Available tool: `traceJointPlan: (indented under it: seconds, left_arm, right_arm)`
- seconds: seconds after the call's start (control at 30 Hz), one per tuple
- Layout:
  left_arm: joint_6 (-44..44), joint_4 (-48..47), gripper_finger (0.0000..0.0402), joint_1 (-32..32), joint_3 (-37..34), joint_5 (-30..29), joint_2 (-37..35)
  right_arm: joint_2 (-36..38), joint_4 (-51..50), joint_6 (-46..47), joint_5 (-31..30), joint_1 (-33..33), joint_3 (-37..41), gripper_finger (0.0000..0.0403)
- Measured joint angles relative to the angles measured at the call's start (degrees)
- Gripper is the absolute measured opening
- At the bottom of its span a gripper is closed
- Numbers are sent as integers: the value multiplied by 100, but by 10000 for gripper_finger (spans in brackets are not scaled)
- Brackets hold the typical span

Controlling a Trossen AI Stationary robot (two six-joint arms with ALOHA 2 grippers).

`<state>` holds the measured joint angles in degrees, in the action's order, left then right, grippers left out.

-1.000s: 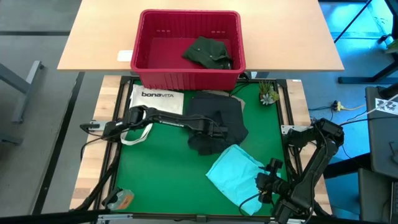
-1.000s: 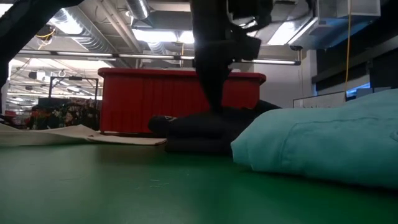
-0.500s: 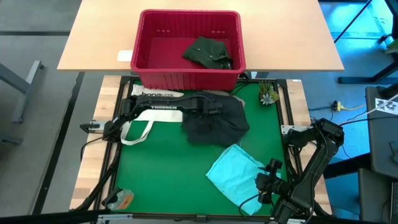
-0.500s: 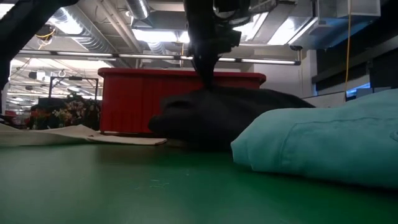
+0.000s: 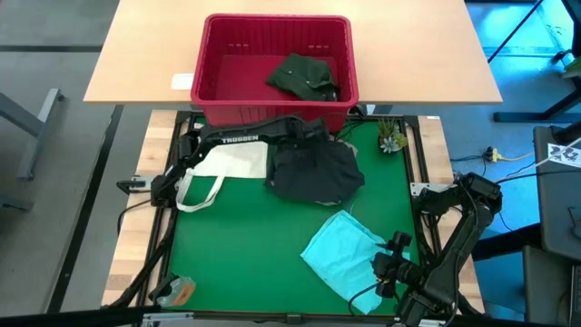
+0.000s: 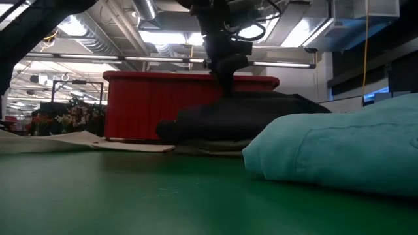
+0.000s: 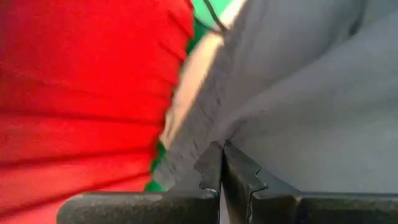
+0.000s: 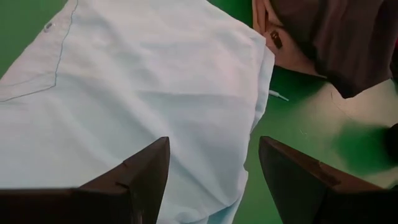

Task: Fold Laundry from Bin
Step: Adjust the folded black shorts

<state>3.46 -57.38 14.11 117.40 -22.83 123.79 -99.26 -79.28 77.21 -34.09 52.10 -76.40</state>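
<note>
My left gripper (image 5: 313, 134) is shut on the dark grey garment (image 5: 313, 173), close to the near wall of the red bin (image 5: 272, 116). A dark green garment (image 5: 304, 77) lies inside the bin. A strip of khaki-tan cloth (image 5: 345, 145) shows under the grey garment's far right edge. The light turquoise garment (image 5: 343, 254) lies flat at the near right. My right gripper (image 5: 390, 268) is open at that garment's near edge; its fingers stand apart over the cloth in the right wrist view (image 8: 211, 180). My left gripper pinches a raised fold of the dark grey garment (image 7: 249, 134) between its two shut fingers, near the garment's far edge. The fingers come from above, pointing down (image 6: 225, 78). The held part is lifted like a tent peak, and the garment's lower edges rest on the table (image 6: 215, 140).
The white "bonaVITA" tote bag (image 5: 227, 165) lies left of the grey garment, partly under my left arm. A small green plant (image 5: 392, 136) stands at the far right of the green mat. A small orange object (image 5: 177, 291) lies at the near left corner.
My left gripper has gone toward the table's far edge and the bin, and has risen a little, still shut on the grey garment. The garment has been drawn along with it: its near edge slid farther from the turquoise garment.
</note>
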Motion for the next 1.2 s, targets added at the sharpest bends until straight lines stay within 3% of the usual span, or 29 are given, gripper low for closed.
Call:
traceJointPlan:
  seconds: [0.33, 0.63, 1.03, 1.2]
  left_arm:
    - [416, 788, 0, 451, -19, 133, 0]
    - [328, 973, 2, 566, -609, 92, 0]
    - [263, 1204, 136, 571, -960, 93, 5]
    - [267, 1195, 157, 431, -960, 70, -175]
  right_arm:
    - [0, 145, 1, 12, 0, 0, 248]
    - [0, 170, 2, 15, 0, 0, 248]
    - [0, 170, 2, 18, 0, 0, 248]
    - [0, 169, 2, 20, 0, 0, 248]
